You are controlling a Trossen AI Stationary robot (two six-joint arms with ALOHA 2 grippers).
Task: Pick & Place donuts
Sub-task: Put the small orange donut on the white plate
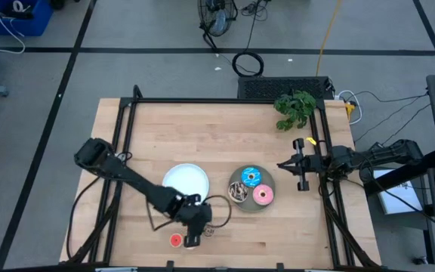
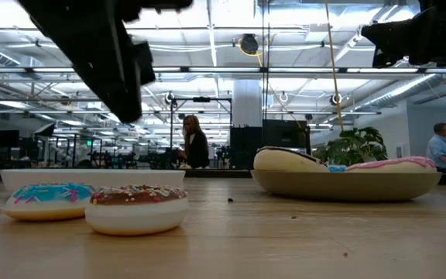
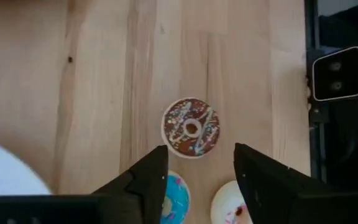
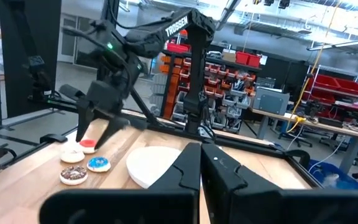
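My left gripper is spread open and empty, hanging above the tiny donuts at the table's near edge. The brown one lies just ahead of the fingertips, the blue and white beneath them, the red beside. I judge I'm lining up a pick; next I'd centre on one ring and descend. The left arm reaches in diagonally past the white plate. The right gripper waits clenched by the grey plate holding the larger donuts.
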